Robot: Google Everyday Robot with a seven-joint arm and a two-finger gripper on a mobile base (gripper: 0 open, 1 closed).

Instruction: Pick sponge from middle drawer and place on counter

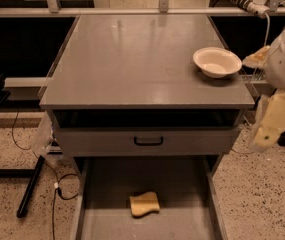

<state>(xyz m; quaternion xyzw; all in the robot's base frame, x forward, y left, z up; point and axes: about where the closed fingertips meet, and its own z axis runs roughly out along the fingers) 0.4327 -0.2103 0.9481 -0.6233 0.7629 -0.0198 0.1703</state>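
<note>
The pale yellow sponge (144, 204) lies flat on the floor of the open middle drawer (182, 194), near its centre at the bottom of the view. The grey counter (132, 59) is the cabinet's top, above the drawer. My gripper (269, 124) hangs with the white and cream arm at the right edge of the view. It is beside the cabinet's right front corner, up and to the right of the sponge and well apart from it. It holds nothing that I can see.
A cream round bowl (217, 61) stands on the counter's right side. A closed grey drawer front with a small black handle (148, 141) sits above the open drawer. Cables and a black stand leg (29, 194) lie on the speckled floor at left.
</note>
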